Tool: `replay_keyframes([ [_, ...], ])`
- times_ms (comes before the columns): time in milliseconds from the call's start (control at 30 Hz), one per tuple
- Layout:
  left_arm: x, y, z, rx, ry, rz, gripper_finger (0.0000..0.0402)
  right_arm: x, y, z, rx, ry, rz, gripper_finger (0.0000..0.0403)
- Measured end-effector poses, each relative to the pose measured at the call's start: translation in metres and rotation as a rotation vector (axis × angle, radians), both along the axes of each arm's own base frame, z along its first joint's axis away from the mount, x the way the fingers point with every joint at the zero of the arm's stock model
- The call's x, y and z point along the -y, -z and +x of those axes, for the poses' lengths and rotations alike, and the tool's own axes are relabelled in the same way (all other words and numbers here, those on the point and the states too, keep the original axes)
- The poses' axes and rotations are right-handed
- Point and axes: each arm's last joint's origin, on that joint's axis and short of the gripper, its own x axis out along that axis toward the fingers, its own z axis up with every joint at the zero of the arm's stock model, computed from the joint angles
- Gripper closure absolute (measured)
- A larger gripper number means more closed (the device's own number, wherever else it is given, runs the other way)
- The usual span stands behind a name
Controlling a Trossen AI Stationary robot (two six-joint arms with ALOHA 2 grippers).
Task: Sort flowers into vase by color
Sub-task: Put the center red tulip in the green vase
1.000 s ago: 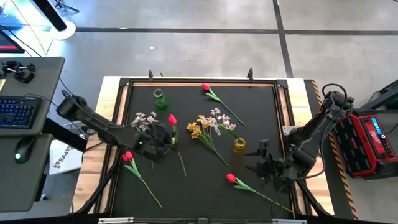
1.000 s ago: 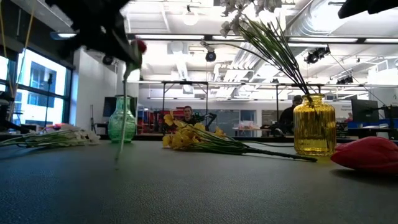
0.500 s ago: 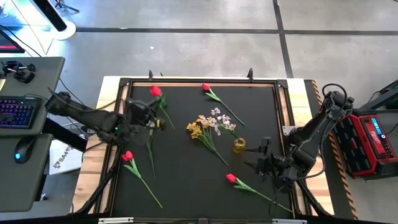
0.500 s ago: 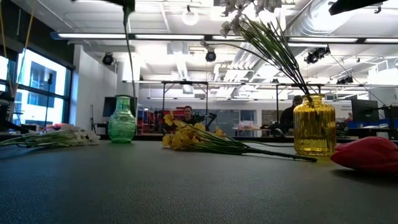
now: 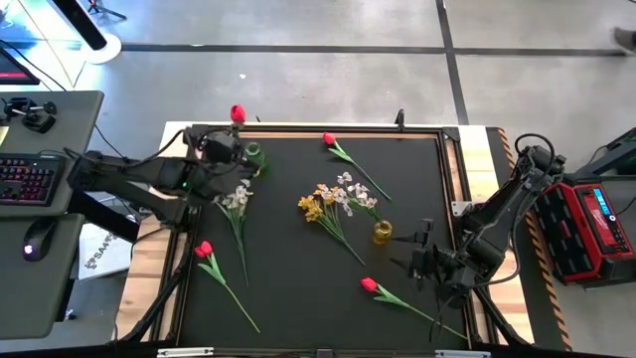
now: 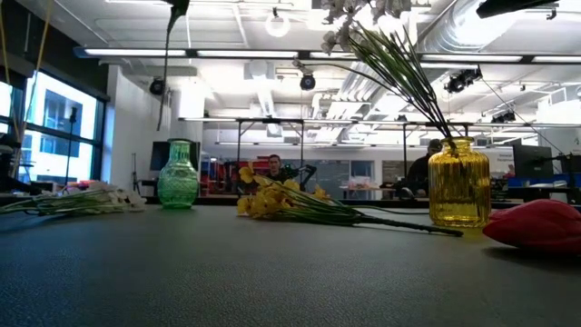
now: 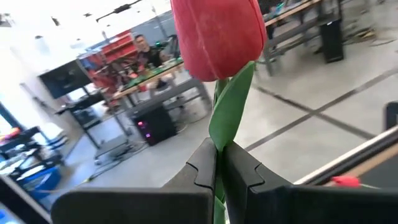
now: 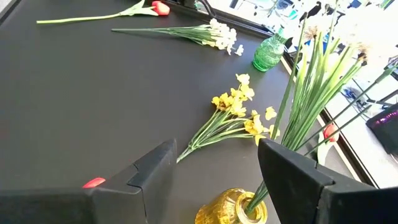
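Observation:
My left gripper is raised near the table's far left corner, beside the green vase, shut on a red tulip. Its stem hangs above the green vase. A white bunch lies flat on the mat. So do the yellow bunch and three more red tulips. A white-pinkish bunch stands with its stems in the yellow vase. My right gripper hovers open, to the right of the yellow vase. My left gripper pinches the red tulip's stem just below the head and leaf between its two fingers, which lie across the stem. The tulip is lifted clear and roughly upright, head above the fingers, the long stem hanging free below.
The black mat has a raised frame round it. A desk with a keyboard stands left of the table, and a red box stands to its right. People sit in the room beyond. Bare mat lies in front of the vases.
My left gripper has risen and moved from the mat's left middle toward the far left corner, carrying the red tulip. The stem's lower end has left the mat and now hangs high, above the green vase. The white bunch that it had covered shows again.

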Motion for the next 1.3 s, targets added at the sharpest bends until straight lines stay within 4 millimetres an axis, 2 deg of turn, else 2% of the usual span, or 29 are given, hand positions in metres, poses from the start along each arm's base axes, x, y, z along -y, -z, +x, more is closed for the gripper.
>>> replay_keyframes([
  [267, -0.021, -0.003, -0.006, 0.006, -0.103, -0.001, 0.0401, 0.000, 0.000, 0.000, 0.000, 0.000, 0.000, 0.0188],
  [600, -0.030, -0.011, -0.019, 0.053, -0.133, -0.013, 0.0401, 0.000, 0.000, 0.000, -0.003, -0.008, -0.033, 0.0188],
  [733, -0.037, -0.011, -0.021, 0.037, -0.107, -0.051, 0.0401, 0.001, -0.001, 0.000, 0.008, 0.001, -0.045, 0.0188],
  [867, -0.044, -0.010, -0.013, 0.023, -0.077, -0.052, 0.0401, 0.001, -0.001, 0.000, 0.017, 0.008, -0.054, 0.0188],
  [1033, -0.054, -0.013, -0.004, 0.075, 0.113, 0.009, 0.0401, 0.001, -0.001, 0.000, 0.019, 0.010, -0.054, 0.0188],
  [1167, -0.060, -0.015, -0.007, 0.123, 0.126, 0.105, 0.0401, 0.001, -0.001, 0.000, 0.020, 0.011, -0.052, 0.0188],
  [1300, -0.065, -0.008, -0.014, 0.113, 0.104, 0.120, 0.0401, 0.001, -0.001, 0.000, 0.022, 0.014, -0.044, 0.0188],
])
